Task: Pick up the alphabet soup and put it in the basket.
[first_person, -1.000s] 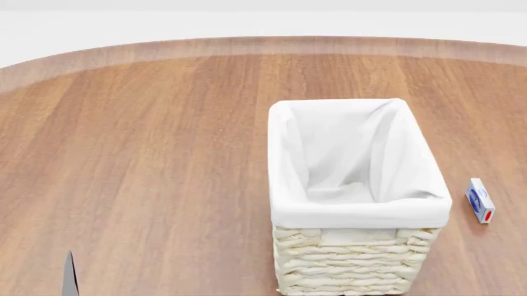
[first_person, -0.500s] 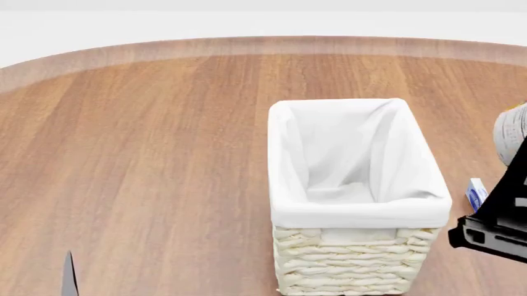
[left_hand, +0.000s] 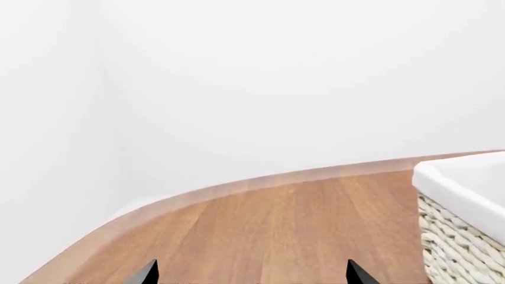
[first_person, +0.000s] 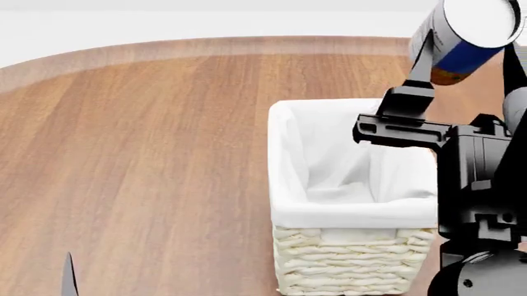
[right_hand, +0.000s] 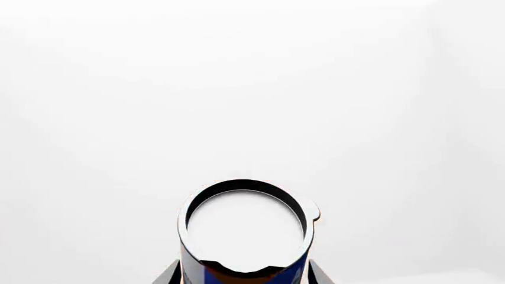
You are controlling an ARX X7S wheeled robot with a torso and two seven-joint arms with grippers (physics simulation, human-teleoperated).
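Right gripper seen clamped on alphabet soup, fingers pressed to both sides of can; white top seen toward head camera, can tilted. Alphabet soup held raised in air, above and beyond far right corner of basket, not inside it. Basket seen standing on table toward near edge, white lining folded over rim. Left gripper low over table beside basket, fingertips spread apart, nothing held

The right gripper holds the alphabet soup high, tilted, above the far right corner of the basket on the table
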